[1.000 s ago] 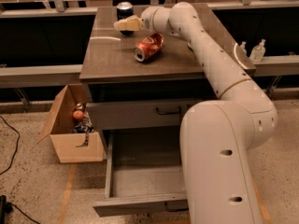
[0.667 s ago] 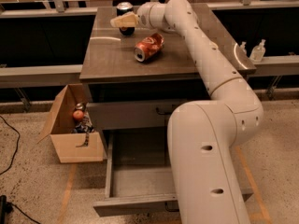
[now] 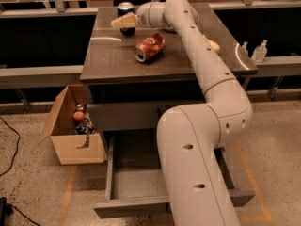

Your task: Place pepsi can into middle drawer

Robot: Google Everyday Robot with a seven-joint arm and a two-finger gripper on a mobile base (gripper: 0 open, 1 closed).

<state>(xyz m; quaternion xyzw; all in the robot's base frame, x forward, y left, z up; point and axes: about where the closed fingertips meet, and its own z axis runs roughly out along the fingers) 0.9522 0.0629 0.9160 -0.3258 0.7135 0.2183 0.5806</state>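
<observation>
The pepsi can (image 3: 125, 6), dark with a silver top, stands upright at the back left of the brown table top (image 3: 110, 60). My gripper (image 3: 123, 21) is right in front of the can at mid height and covers its middle, so only the can's top and base show. My arm reaches over the table from the right. An open drawer (image 3: 136, 175) is pulled out low under the table, and its inside looks bare.
A crushed red can (image 3: 149, 47) lies on its side on the table, just front-right of the gripper. A cardboard box (image 3: 77, 147) holding an apple (image 3: 78, 116) sits on the floor at the left. Two small bottles (image 3: 260, 51) stand at the right.
My gripper has moved left and towards the back of the table, up to the pepsi can. The red can and the drawer have not moved.
</observation>
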